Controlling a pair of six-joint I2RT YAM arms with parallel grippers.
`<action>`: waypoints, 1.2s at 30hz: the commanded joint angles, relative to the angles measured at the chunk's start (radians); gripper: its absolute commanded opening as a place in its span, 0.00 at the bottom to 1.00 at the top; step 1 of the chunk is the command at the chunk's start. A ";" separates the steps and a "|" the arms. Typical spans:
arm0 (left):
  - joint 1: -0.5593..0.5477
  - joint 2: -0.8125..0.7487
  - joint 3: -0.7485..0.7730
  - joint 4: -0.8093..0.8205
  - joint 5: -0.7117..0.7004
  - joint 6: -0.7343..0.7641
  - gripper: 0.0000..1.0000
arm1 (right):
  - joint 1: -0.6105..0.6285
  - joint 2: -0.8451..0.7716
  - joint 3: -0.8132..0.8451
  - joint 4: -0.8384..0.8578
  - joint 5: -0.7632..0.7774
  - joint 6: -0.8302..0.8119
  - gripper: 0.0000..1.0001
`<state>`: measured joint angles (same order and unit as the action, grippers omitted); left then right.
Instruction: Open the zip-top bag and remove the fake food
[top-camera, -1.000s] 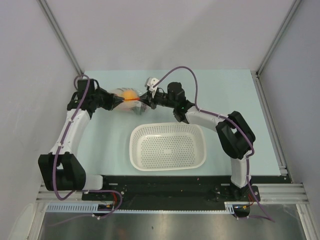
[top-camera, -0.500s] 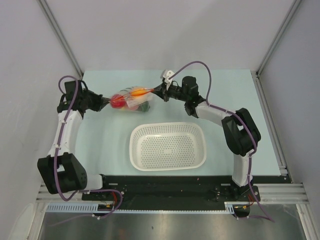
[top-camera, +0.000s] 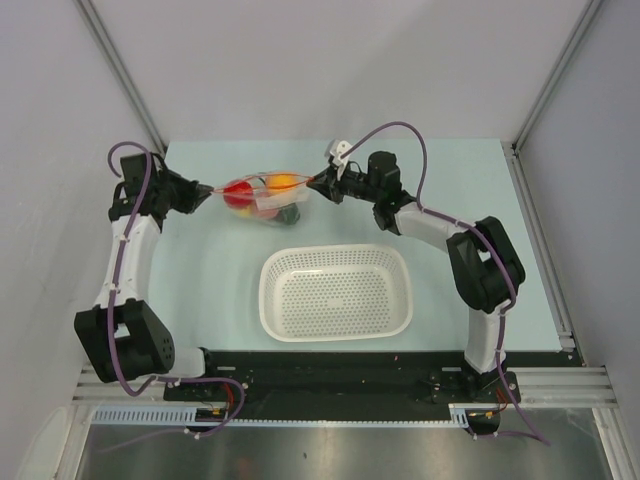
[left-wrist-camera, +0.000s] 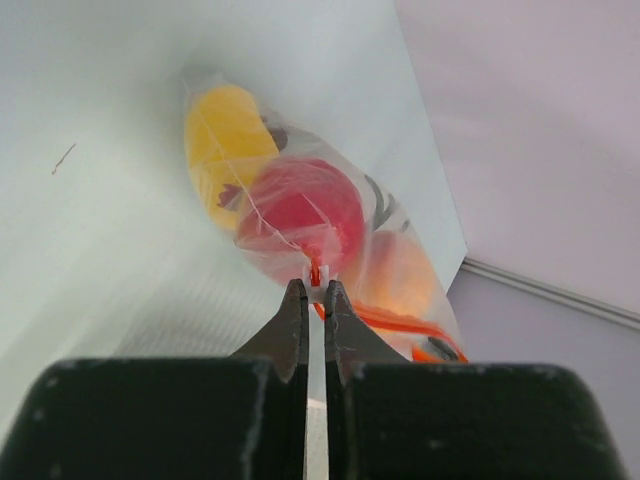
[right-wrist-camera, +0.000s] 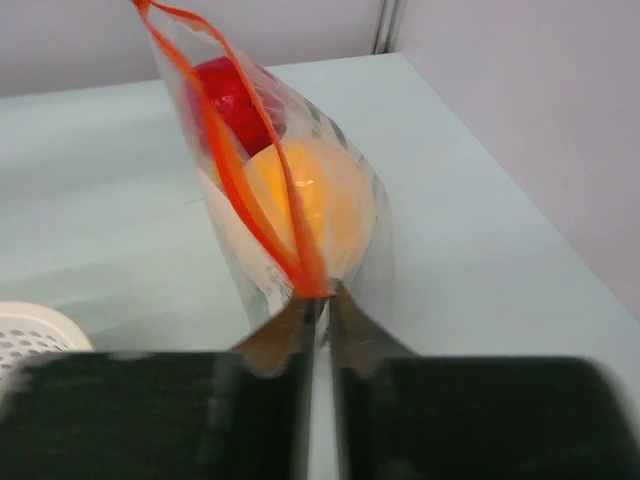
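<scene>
A pale green table (top-camera: 210, 285) fills the floor of a white-walled booth, with its far and side edges close to the walls.

- **Left gripper:** The left gripper (top-camera: 207, 196) reaches in from the left with its jaws pinched shut on the left end of the zip-top bag (top-camera: 262, 196). It grips right at the red-orange zip strip (right-wrist-camera: 228, 165).
- **Bag:** The bag is strung between the two arms over the far half of the table, mouth uppermost. Holding both ends of the mouth looks meant to pull the seal apart. The strip shows as two separate lines, so the mouth seems at least partly parted.
- **Fake food:** The fake food sits low in the pouch. A red round fruit (top-camera: 238, 193) lies to the left and an orange fruit (top-camera: 283, 182) to the right. A yellow piece (left-wrist-camera: 226, 135) shows in the left wrist view. I cannot tell whether the bag's belly touches the table.
- **Right gripper:** The right gripper (top-camera: 318, 183) is slightly open and opening, still at the right end of the strip.
- **Open room:** A white basket (top-camera: 335, 250) sits nearer the arm bases, just apart from the bag. There is open table on either side of the basket and little room behind the bag toward the far wall.
</scene>
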<state>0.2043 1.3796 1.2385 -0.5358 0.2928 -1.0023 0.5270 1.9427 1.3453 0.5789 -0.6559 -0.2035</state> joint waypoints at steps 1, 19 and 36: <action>-0.002 -0.001 0.038 0.096 0.012 0.007 0.00 | 0.016 -0.056 0.043 -0.037 0.027 -0.011 0.32; -0.057 -0.001 0.021 0.157 0.019 -0.001 0.00 | 0.191 -0.093 0.282 -0.370 0.222 0.044 0.91; -0.072 0.006 0.065 0.106 0.025 0.019 0.00 | 0.186 0.122 0.479 -0.493 0.294 -0.152 0.82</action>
<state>0.1356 1.3960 1.2533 -0.4362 0.3012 -0.9943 0.7216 2.0342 1.7725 0.0986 -0.3706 -0.3122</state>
